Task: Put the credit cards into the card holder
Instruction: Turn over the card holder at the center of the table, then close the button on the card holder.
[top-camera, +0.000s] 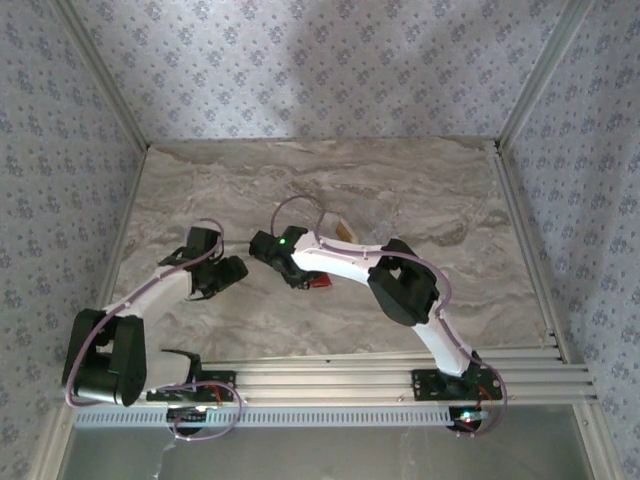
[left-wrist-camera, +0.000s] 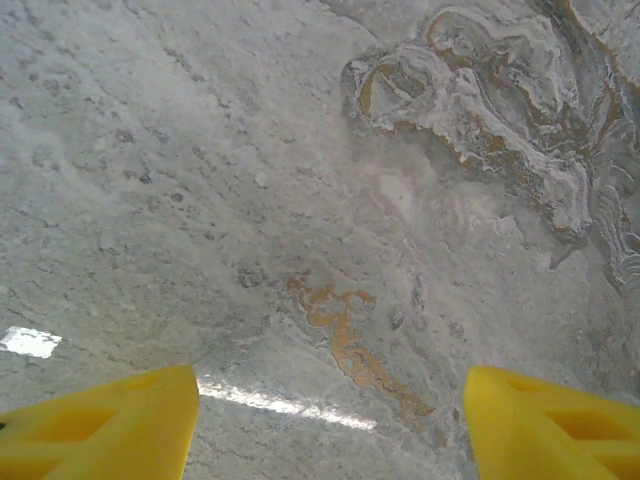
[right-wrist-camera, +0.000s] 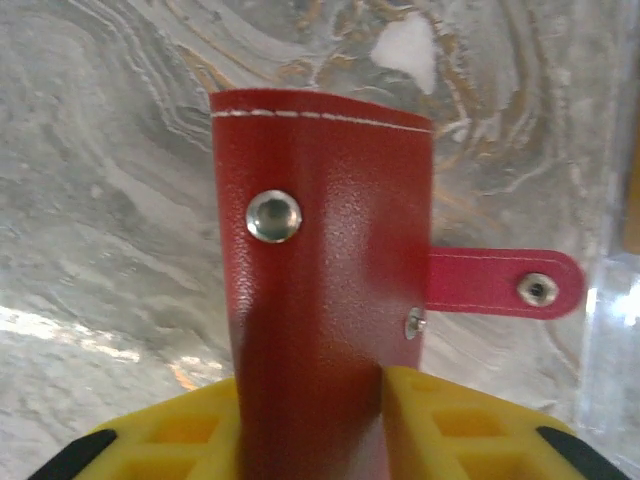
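Right wrist view: the card holder (right-wrist-camera: 325, 270) is seen mid-frame between the right gripper (right-wrist-camera: 310, 400) fingers, grip untellable, clear plastic (right-wrist-camera: 605, 330) at the right edge; the left gripper (left-wrist-camera: 330, 400) jaws are spread above the marble table (left-wrist-camera: 300, 180).

You had card holder (right-wrist-camera: 320, 280) in red pebbled leather-look skin, faint sheen, white stitched edge. Its snaps (right-wrist-camera: 274, 216) were polished metal, mirror-bright. Left fingers (left-wrist-camera: 100, 430) and right fingers (right-wrist-camera: 450, 420) looked smooth yellow plastic, semi-matt. Your table (left-wrist-camera: 300, 150) was marbled stone-look, mostly matt, few glare streaks. Rails (top-camera: 350, 375) were ribbed bare metal.
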